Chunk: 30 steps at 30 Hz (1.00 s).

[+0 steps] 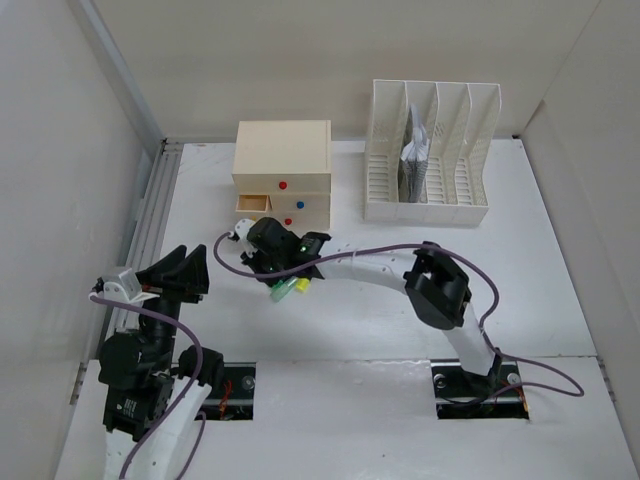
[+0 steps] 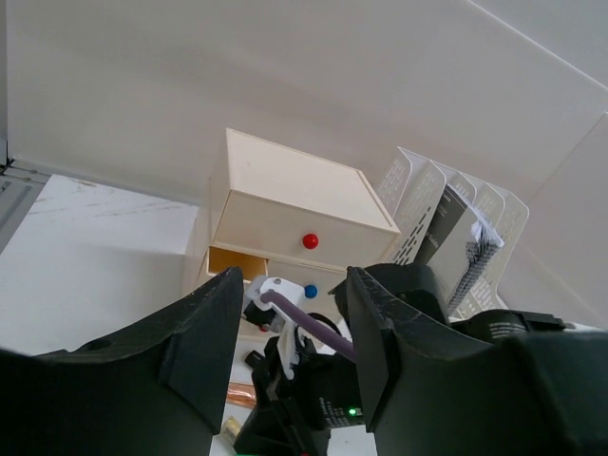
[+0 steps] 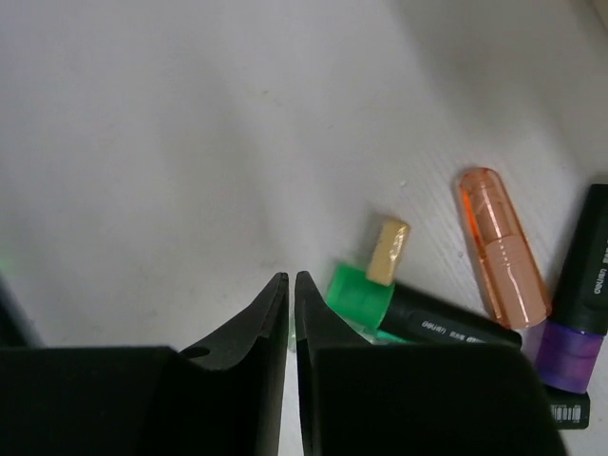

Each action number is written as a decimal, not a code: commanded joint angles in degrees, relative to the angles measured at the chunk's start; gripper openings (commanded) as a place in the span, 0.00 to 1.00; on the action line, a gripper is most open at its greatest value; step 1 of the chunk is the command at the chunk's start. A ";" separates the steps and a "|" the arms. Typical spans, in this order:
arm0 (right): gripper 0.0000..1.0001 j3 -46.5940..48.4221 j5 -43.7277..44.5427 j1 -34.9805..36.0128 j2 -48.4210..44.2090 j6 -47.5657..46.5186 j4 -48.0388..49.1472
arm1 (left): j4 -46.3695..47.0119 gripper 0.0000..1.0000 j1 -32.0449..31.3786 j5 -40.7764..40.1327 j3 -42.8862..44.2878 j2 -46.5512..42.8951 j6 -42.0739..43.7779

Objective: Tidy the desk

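Your right gripper (image 3: 290,277) is pinched closed on nothing, just in front of the drawer box (image 1: 282,170) on the desk (image 1: 400,320). Its tips sit just beside the cap end of the green marker (image 3: 427,318).

To pick that marker up cleanly, I'd spread the fingers first. Then shift over the black barrel and straddle it crosswise rather than nipping the cap, which may pull off. Watch the gold piece (image 3: 388,252) touching the cap, since a careless closing could catch it too.

The open drawer (image 1: 250,203) on the box's left looks like the likely destination.

Your left gripper (image 1: 187,268) is partly open and empty, well to the left of the box.

In front of the box I count:
- several markers, among them the green one and a purple marker (image 3: 589,275)
- one loose orange cap (image 3: 502,247)
- one gold piece

Right of the box stands one file rack (image 1: 430,150).
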 commanded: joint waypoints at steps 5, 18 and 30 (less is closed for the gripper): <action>0.16 4.74 9.16 -0.33 4.90 4.78 1.74 | 3.24 0.45 -0.19 0.82 0.27 -2.99 0.84; 0.39 4.74 10.74 -0.33 4.90 2.86 2.79 | 3.24 0.46 -0.19 0.82 0.27 -3.52 0.84; 0.41 4.12 14.86 -0.33 3.75 1.71 3.41 | 3.24 0.46 -0.19 0.82 0.27 -3.52 0.84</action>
